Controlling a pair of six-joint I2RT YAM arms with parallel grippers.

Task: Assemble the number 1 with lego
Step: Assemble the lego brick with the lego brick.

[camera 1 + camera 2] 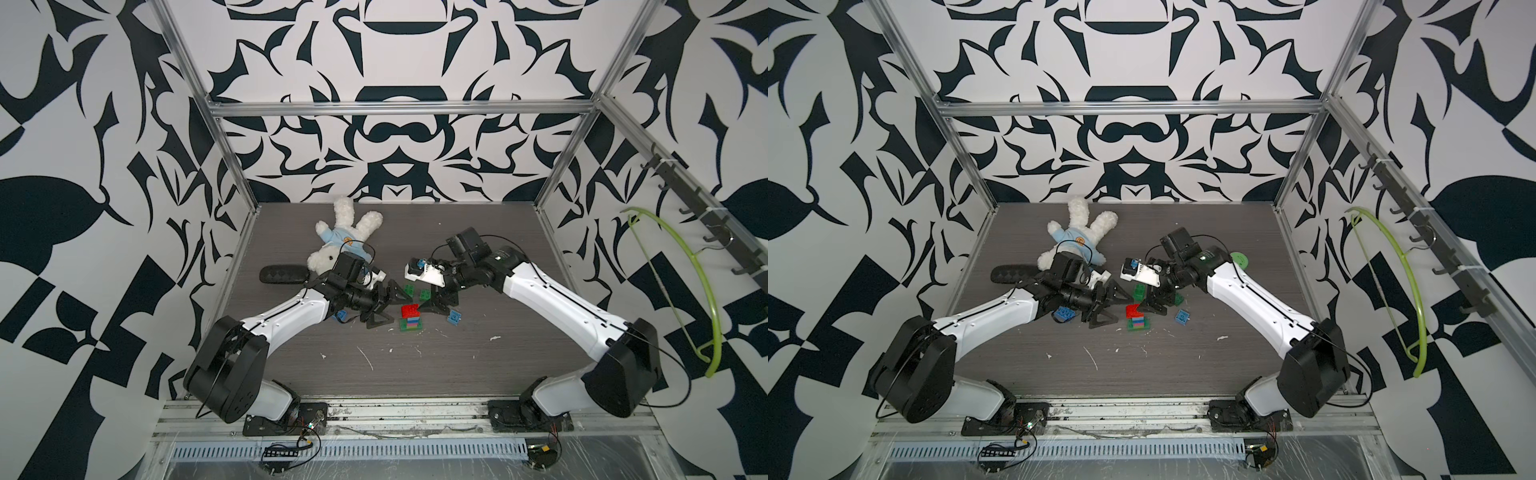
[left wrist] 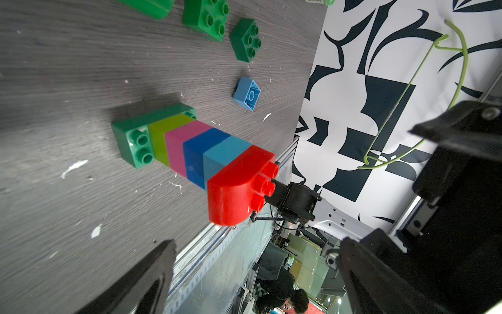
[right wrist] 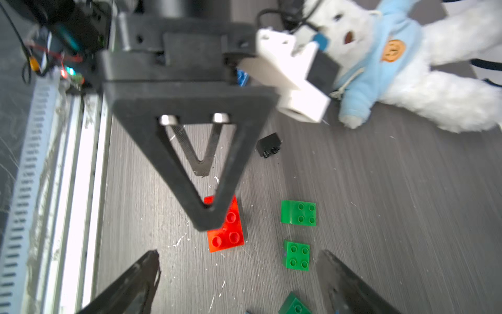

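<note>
Lego tower (image 1: 410, 320) stands free between spread left fingers (image 2: 160, 261) and right fingers (image 3: 339, 277)

Red-topped lego stack (image 1: 1137, 321) on grey table (image 1: 1183, 365)

Blue brick (image 1: 1064, 313), at nine o'clock from the stacked tower (image 1: 1139, 323), lies half hidden under the left arm (image 1: 1000, 309). Green lid (image 1: 1240, 259), at two o'clock, shows only partly behind the right arm (image 1: 1246, 291). One green brick (image 3: 294, 306) is cut by the picture edge.
</note>
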